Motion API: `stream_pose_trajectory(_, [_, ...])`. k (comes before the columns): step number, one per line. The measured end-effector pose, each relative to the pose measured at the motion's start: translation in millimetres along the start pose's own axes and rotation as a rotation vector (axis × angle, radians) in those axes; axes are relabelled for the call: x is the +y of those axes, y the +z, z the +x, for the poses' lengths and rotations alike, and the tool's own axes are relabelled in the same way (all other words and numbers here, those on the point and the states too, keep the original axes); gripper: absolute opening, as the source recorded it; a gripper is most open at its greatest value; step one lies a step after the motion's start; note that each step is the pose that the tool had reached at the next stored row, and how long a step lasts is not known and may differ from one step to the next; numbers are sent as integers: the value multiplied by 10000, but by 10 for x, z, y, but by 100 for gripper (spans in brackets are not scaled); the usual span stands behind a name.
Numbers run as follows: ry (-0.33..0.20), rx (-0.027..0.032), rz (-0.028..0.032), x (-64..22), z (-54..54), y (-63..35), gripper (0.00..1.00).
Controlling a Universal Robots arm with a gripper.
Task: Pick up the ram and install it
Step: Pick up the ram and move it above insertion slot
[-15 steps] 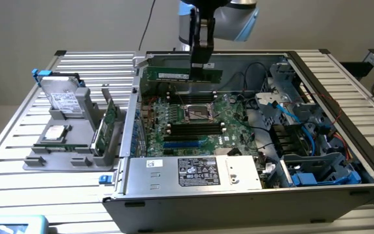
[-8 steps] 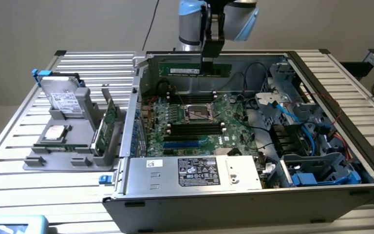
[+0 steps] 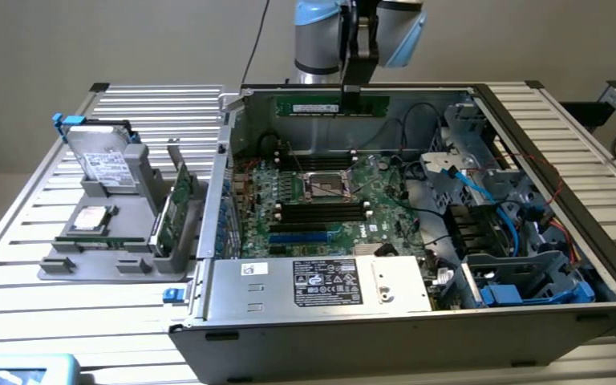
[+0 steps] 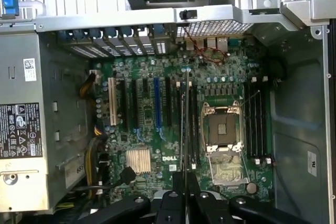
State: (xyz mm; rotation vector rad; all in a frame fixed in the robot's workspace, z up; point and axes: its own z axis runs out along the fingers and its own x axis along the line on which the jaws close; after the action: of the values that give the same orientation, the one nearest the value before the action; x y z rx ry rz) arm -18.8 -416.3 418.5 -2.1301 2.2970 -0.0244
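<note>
The ram (image 3: 314, 106), a slim green stick with a white label, hangs level above the open computer case, near its far wall. My gripper (image 3: 351, 98) reaches down from above and is shut on the stick's upper edge, right of its middle. In the wrist view the ram (image 4: 186, 124) shows edge-on as a thin line running out from between the black fingers (image 4: 172, 203). There it lies over the black memory slots (image 4: 193, 129) beside the CPU socket (image 4: 223, 129). The ram is well above the motherboard (image 3: 319, 192) and touches no slot.
Black memory slots (image 3: 314, 212) lie in front of the CPU socket (image 3: 327, 184), more behind it. A power supply (image 3: 324, 281) fills the case's near side, with blue cables and drive cages (image 3: 512, 241) at the exterior view's right. A grey rack (image 3: 110, 241) holds a green card (image 3: 180, 200) and a drive (image 3: 105, 160).
</note>
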Motion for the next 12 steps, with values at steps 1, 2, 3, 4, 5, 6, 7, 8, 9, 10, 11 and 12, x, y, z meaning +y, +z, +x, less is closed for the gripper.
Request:
stream_pose_trajectory(1, [-2, 12, 6, -5, -29, 8, 14])
stream_pose_trajectory(2, [-4, 22, 12, -7, -60, 15, 14])
stream_pose_trajectory(3, [-6, 33, 19, -8, -92, 23, 14])
stream_pose_trajectory(4, [-9, 42, 25, -10, -122, 31, 14])
stream_pose_trajectory(5, [-14, 46, 29, -10, -152, 40, 14])
stream_pose_trajectory(6, [-21, 49, 30, -9, -176, 50, 14])
stream_pose_trajectory(7, [-31, 47, 32, -10, -184, 56, 14])
stream_pose_trajectory(8, [-61, 46, 32, -10, -185, 59, 14])
stream_pose_trajectory(9, [-94, 45, 32, -10, -185, 62, 14])
stream_pose_trajectory(10, [-123, 47, 32, -10, -186, 65, 14])
stream_pose_trajectory(11, [-146, 46, 32, -10, -186, 68, 14])
stream_pose_trajectory(12, [-171, 46, 32, -9, -186, 71, 14])
